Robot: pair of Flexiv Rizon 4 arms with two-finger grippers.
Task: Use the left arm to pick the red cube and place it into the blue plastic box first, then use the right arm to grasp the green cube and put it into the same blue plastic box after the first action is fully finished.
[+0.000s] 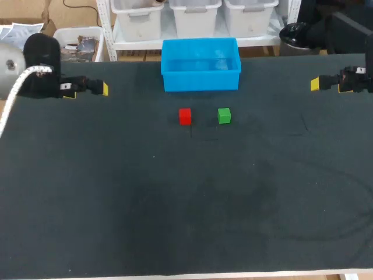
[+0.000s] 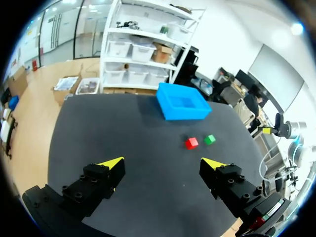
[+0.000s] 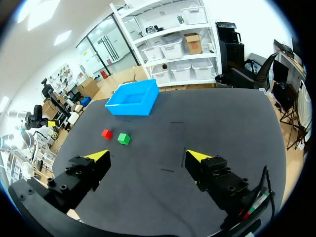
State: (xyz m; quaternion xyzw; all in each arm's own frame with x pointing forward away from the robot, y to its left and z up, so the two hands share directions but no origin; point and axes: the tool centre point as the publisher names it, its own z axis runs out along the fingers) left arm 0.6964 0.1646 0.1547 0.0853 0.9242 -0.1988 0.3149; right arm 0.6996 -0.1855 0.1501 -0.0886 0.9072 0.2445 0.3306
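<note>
As things stand, the red cube sits flat on the table, just in front of the blue plastic box and a bit left of the box's middle in the head view. The green cube is near it on its right, with a clear gap between them, not touching. Both cubes sit roughly square to the box's front wall. They're cubes, so there's no long axis to report. The box is upright with its open side up, its long axis running along the table's far edge, where it sits.

Left gripper: fingers spread wide, nothing between the yellow tips, touching nothing. It hangs above the table. The red cube lies ahead of it, beyond the tips and toward the finger nearer the green cube, with the box farther ahead. In the head view it's at the table's far left, well apart from the red cube.

Right gripper: also spread wide, holding and touching nothing, above the table. The green cube lies ahead, toward the finger nearer the red cube. In the head view it's at the far right, well apart from both cubes.

A white cable runs along the left arm.
</note>
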